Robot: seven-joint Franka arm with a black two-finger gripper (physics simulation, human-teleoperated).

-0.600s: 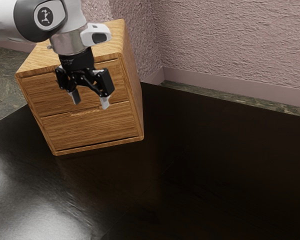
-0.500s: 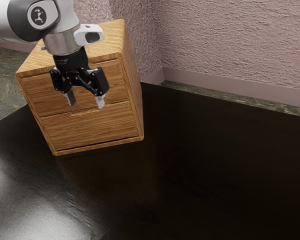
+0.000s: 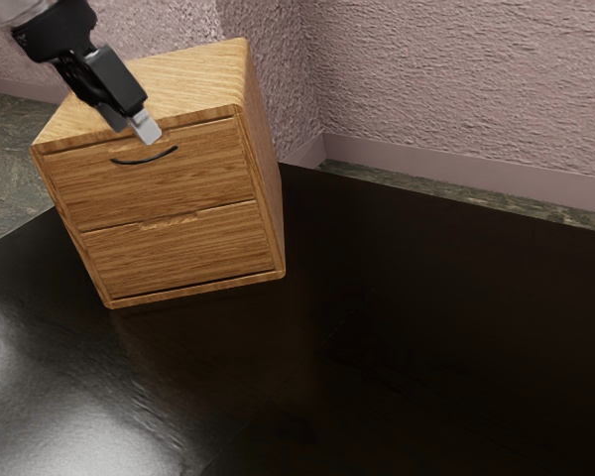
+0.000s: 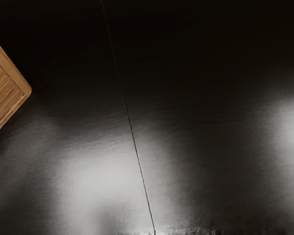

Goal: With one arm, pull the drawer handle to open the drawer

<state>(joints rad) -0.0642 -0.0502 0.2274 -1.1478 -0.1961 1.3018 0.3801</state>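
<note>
Your pincer (image 3: 145, 128) hangs tilted at the top front edge of the cabinet (image 3: 193, 89), with the handle (image 3: 144, 157) just below it on the upper drawer (image 3: 149, 183). The drawer sits shut, flush with the front. That slant likely suits a reach down to the handle. You see the pincer side-on, so you cannot tell whether it is apart or together, nor whether it touches the edge. The arm (image 3: 50, 25) is cut off by the frame. The wrist camera looks past a cabinet corner onto the table (image 4: 186, 122), which is dark and washed with glare.

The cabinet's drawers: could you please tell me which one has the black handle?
The upper drawer: a thin black handle curves near its top edge, while the lower drawer shows only wood.
</note>
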